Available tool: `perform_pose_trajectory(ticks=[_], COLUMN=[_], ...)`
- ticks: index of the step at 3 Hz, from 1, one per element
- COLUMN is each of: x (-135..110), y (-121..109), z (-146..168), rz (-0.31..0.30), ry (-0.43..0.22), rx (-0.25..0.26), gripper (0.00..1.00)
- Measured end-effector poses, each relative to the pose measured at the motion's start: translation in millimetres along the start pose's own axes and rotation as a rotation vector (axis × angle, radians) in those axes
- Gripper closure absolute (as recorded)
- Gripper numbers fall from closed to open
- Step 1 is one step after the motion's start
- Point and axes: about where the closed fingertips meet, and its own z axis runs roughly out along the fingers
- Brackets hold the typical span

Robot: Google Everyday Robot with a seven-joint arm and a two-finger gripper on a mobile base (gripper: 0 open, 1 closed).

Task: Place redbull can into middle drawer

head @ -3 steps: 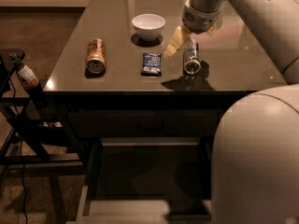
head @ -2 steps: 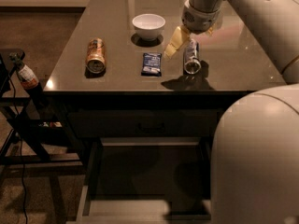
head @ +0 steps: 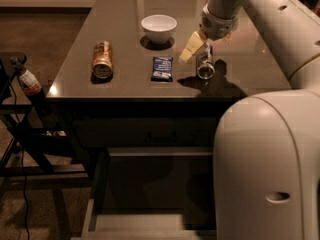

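The redbull can [head: 205,64] lies on its side on the dark tabletop [head: 120,14], right of centre, its shiny silver top facing me. My gripper [head: 206,45] hangs from the arm coming in from the upper right and sits right over the can's far end, straddling it. My gripper casts a shadow on the table towards the front edge. The middle drawer [head: 93,200] is pulled open below the table's front edge; its interior is dark and its lighter front lies at the bottom of the view. My own body hides its right part.
A fatter orange-brown can [head: 102,60] lies on the table's left. A white bowl [head: 159,28] stands at the back centre, and a blue packet [head: 162,68] lies left of the redbull can. A bottle [head: 27,79] sits on a black stand at far left. My arm [head: 265,169] fills the lower right.
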Motion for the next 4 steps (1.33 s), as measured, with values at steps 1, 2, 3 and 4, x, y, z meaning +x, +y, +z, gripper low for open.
perform_pose_trajectory(ticks=[1, 2, 3, 4], x=[-5, -7, -5, -5], y=[-8, -12, -16, -16], z=[12, 23, 34, 34], rz=[0.004, 0.006, 0.007, 0.007], ry=[0.002, 0.011, 0.027, 0.027], rx=[-0.005, -0.014, -0.016, -0.016], gripper=[0.00, 0.00, 0.00, 0.19])
